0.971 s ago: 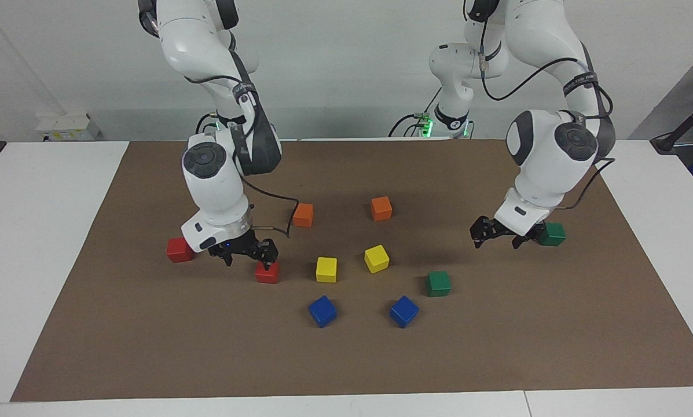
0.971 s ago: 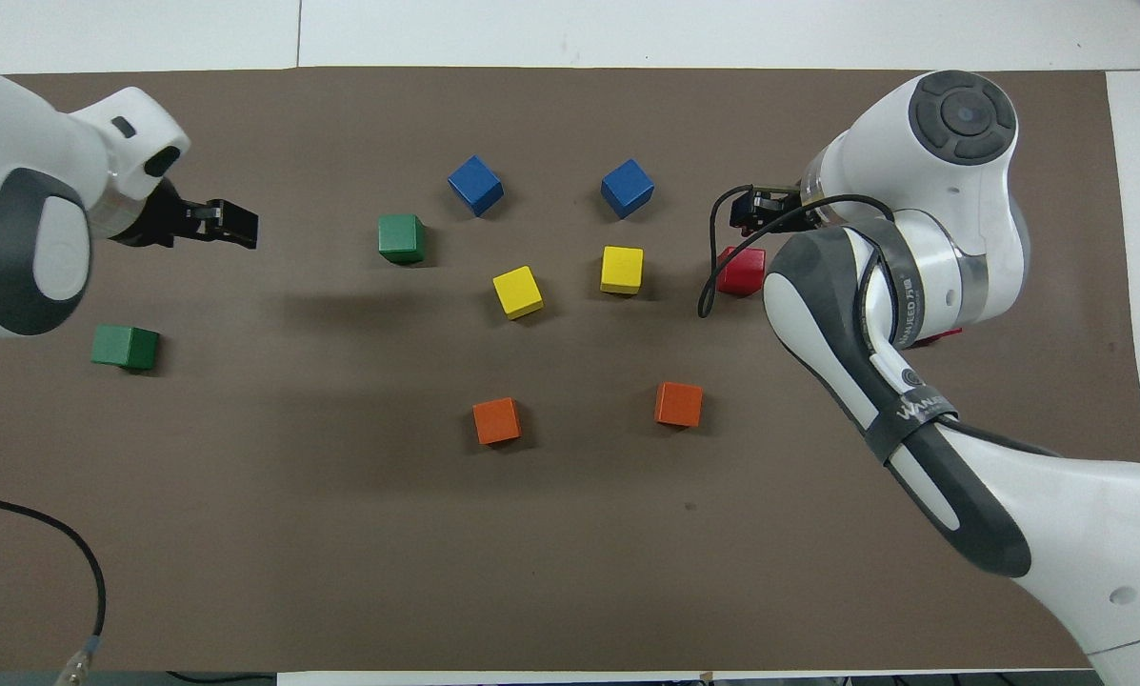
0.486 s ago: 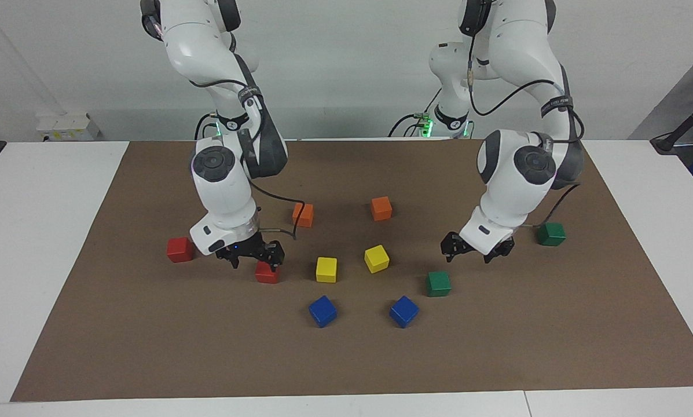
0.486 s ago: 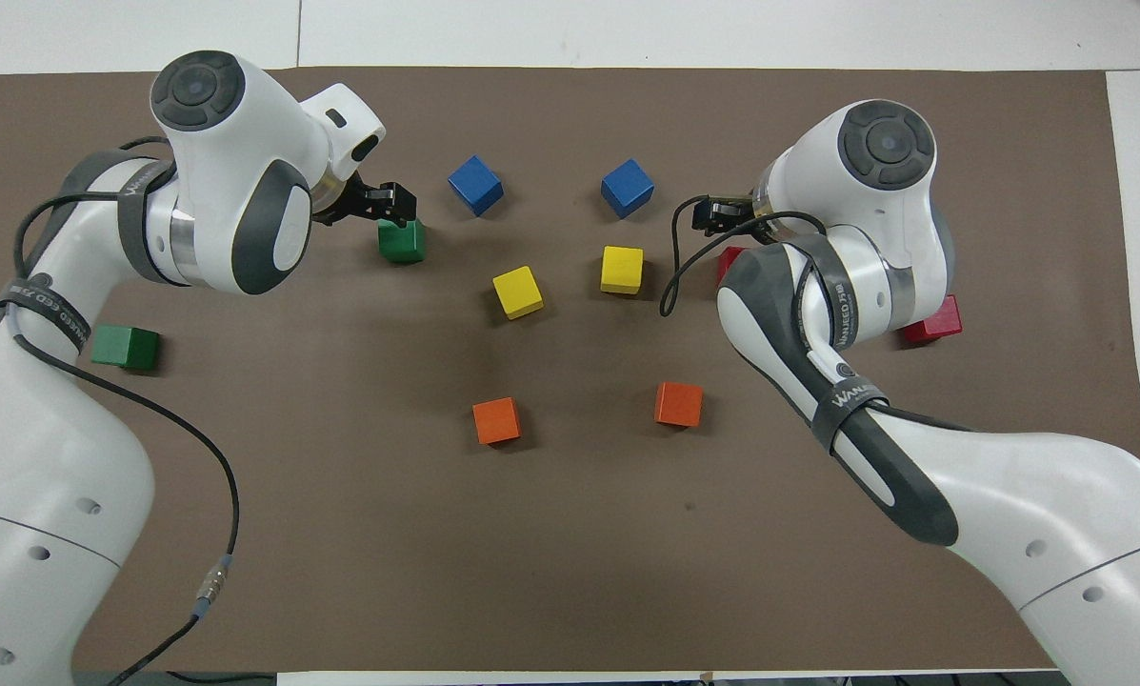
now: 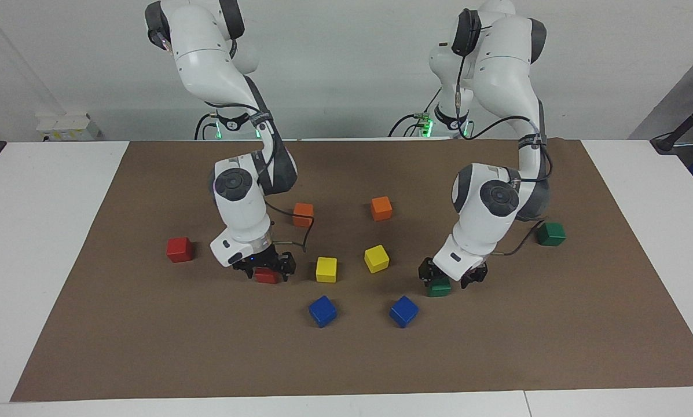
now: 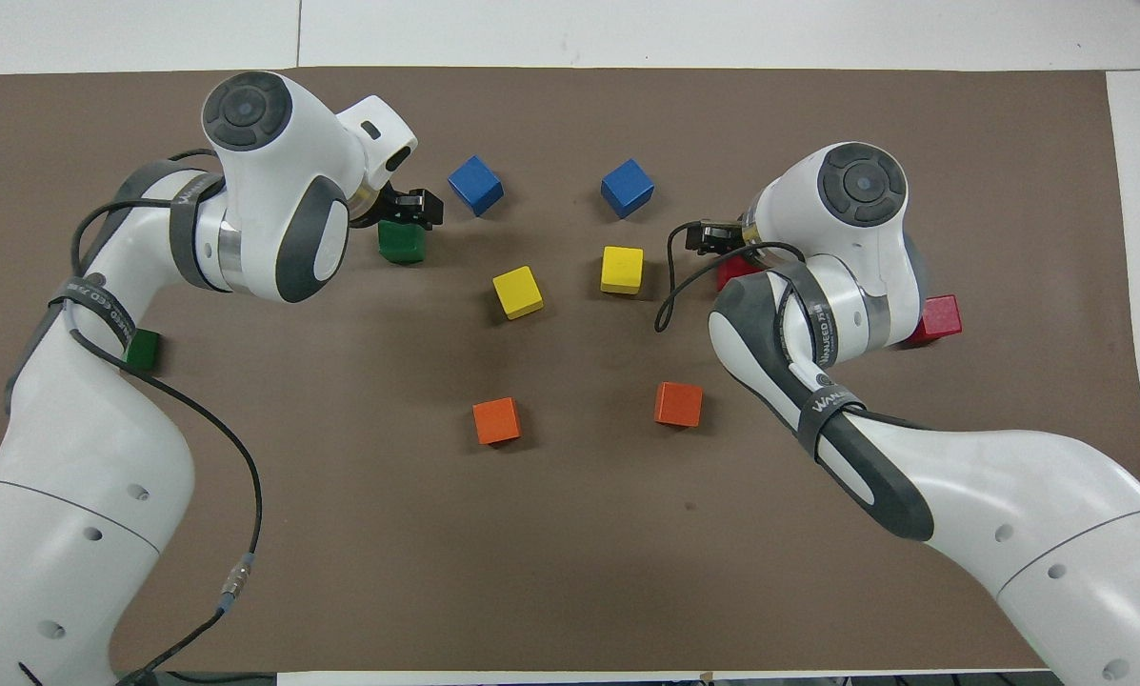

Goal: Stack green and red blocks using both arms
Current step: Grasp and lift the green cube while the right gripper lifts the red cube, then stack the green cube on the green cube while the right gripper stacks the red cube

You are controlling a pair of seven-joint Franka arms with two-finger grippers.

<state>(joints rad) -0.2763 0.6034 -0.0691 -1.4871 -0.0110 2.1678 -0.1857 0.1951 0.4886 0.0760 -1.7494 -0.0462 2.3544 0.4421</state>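
Since the earlier frame both grippers have come down to just above their blocks, jaws wide, nothing lifted: your left gripper (image 5: 452,277) hovers over the green block (image 5: 439,286) and the right gripper (image 5: 264,268) hovers over the red block (image 5: 266,276), both toward mid-mat. The 2nd green block (image 5: 551,233) sits near the mat (image 5: 149,347) edge at the left arm's end, the 2nd red block (image 5: 179,249) near the edge at the right arm's end. Open room along the mat edge farthest from the robots.
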